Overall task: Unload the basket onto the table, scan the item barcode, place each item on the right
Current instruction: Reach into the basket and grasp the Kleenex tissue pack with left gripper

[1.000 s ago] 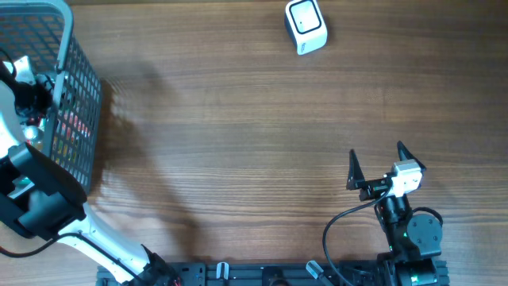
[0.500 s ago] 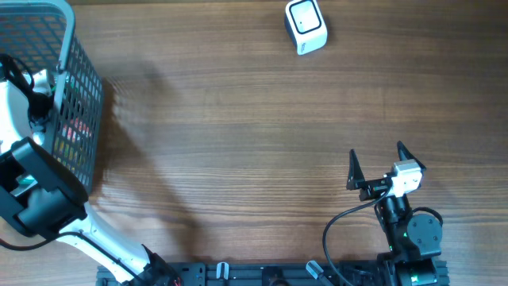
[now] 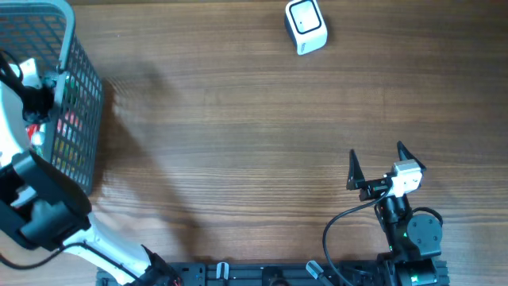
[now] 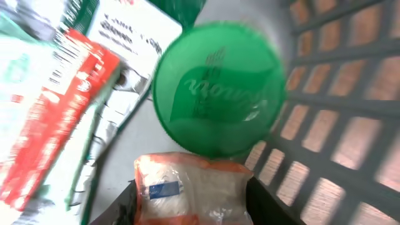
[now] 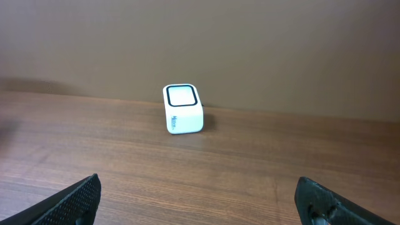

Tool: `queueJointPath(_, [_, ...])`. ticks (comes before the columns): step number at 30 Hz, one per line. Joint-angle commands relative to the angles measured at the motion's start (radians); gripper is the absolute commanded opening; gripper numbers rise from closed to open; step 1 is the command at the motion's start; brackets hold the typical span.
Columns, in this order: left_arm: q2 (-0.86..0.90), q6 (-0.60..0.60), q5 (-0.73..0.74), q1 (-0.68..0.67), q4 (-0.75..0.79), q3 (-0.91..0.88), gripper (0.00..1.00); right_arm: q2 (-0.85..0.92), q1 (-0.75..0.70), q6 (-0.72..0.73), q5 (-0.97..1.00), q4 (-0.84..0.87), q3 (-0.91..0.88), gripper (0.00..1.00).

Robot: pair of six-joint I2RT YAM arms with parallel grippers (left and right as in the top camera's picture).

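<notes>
Left fingers point(image 4: 267, 209), now on packet point(image 4: 190, 187) (unreadable)

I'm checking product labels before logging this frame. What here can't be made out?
- Left wrist: print on the round green lid and red-and-white carton is motion-blurred.
- Left wrist: orange-and-white packet at the left gripper runs off the bottom edge; grip unclear.
- Overhead: the grey mesh basket wall and left arm screen its contents.

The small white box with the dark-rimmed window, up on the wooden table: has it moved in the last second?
No. The small white box keeps its place against the wooden table's far edge and grain lines.
</notes>
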Motion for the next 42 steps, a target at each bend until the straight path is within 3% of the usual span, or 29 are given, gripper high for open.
queueJointPath(1, [-0.087,0.005,0.008,-0.002,0.009,0.032,0.34,-0.006,-0.006,-0.002,-0.010,0.003,-0.001,1.00])
queueJointPath(14, [-0.128,-0.026,0.020,-0.004,0.002,0.100,0.30,-0.006,-0.006,-0.002,-0.010,0.003,-0.001,1.00])
queueJointPath(36, [0.077,-0.026,0.024,-0.050,0.113,0.100,0.32,-0.006,-0.006,-0.002,-0.010,0.003,-0.001,1.00])
queueJointPath(38, [0.087,-0.026,0.029,-0.050,0.113,0.099,0.34,-0.006,-0.006,-0.002,-0.010,0.003,-0.001,1.00])
queueJointPath(40, [0.089,-0.026,0.037,-0.050,0.112,0.099,0.42,-0.006,-0.006,-0.002,-0.010,0.003,-0.001,1.00])
queueJointPath(42, [0.089,-0.026,0.036,-0.050,0.113,0.099,0.65,-0.006,-0.006,-0.002,-0.010,0.003,-0.001,1.00])
